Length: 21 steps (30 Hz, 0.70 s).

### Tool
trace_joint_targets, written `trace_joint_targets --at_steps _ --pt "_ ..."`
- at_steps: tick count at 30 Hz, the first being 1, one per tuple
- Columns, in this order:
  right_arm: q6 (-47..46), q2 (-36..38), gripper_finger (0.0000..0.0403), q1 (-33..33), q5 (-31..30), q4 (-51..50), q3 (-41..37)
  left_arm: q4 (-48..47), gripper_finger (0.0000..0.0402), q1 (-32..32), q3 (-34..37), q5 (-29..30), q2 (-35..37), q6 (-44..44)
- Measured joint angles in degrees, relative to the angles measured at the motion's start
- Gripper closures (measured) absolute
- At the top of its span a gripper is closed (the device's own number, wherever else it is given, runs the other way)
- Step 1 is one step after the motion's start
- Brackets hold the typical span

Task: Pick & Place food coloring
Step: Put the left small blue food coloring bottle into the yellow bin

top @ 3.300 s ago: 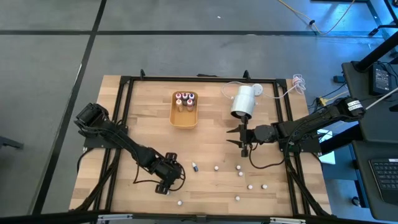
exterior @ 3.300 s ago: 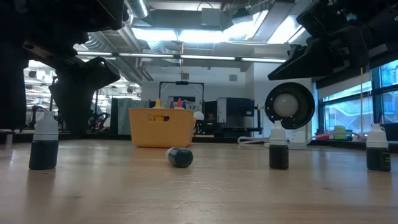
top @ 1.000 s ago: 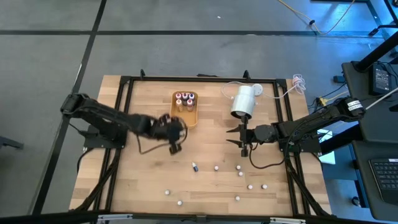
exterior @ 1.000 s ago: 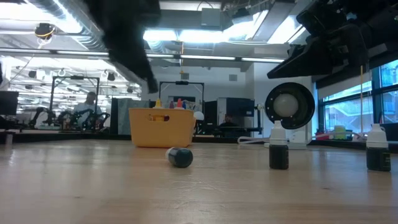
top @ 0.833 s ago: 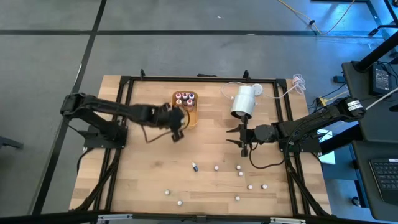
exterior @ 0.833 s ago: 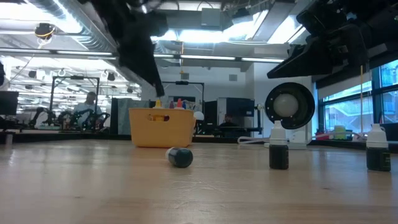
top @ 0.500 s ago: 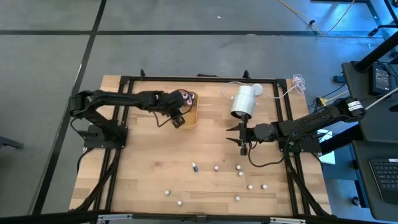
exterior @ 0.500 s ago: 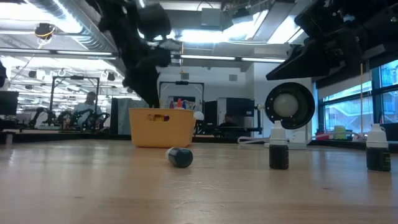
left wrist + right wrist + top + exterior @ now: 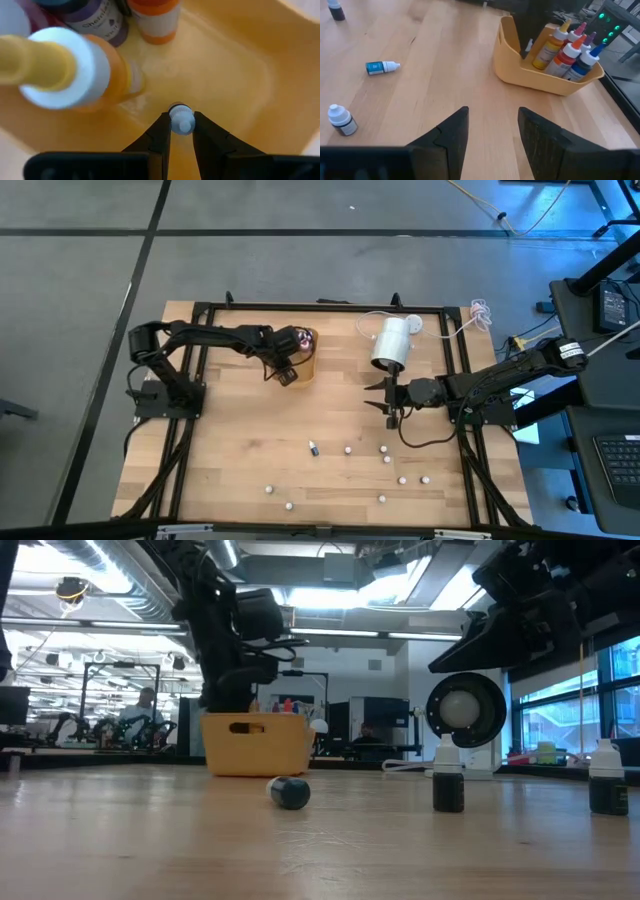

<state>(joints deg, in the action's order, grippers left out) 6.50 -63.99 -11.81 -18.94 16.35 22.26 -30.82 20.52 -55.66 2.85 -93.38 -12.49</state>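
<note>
Left end effector (image 9: 179, 131): over the near end of the orange tray (image 9: 301, 374), its fingers (image 9: 159, 134) clamped on a tiny bottle with a white cap (image 9: 180, 120) — held above the tray's bare floor.
Left arm (image 9: 215, 337): stretched from the tabletop's left edge across to the tray; in the low view it hangs dark over the tray (image 9: 256, 753).
Tray contents: bottles stand at the far end, one with an orange body and a yellow nozzle (image 9: 65, 70), one orange-capped (image 9: 154, 17), one with a dark purple label (image 9: 95, 15); the right wrist view shows their coloured nozzles (image 9: 567, 50) rising above the rim.
Right end effector (image 9: 386, 402): above the tabletop (image 9: 240, 450) right of centre, just in front of the large white cylinder (image 9: 391, 343); its fingers (image 9: 451, 131) stand apart with nothing between them.
Loose food coloring: small white-capped bottles (image 9: 401, 479) scattered over the near right part of the tabletop, well apart from the tray; two more near the front edge (image 9: 268, 489).
Fallen bottle: one blue-labelled bottle (image 9: 313, 448) lies on its side near the middle, also seen in the right wrist view (image 9: 382, 66).
Low view: a dark bottle on its side (image 9: 290, 792) in front of the tray — two upright dark bottles (image 9: 448, 780) to the right.
Background: a person (image 9: 143, 715) sits in the room beyond the tabletop.
</note>
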Motion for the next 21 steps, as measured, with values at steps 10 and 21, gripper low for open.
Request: trace_joint_targets --at_steps 10,21 --pt "0.00 0.00 0.0230 0.00 0.15 0.01 0.00 -0.30 0.0312 -0.09 0.00 0.02 -0.20 0.75" --pt "-0.01 0.00 0.0230 0.00 0.15 0.01 0.00 -0.22 0.0305 -0.16 0.00 0.04 -0.14 -1.77"
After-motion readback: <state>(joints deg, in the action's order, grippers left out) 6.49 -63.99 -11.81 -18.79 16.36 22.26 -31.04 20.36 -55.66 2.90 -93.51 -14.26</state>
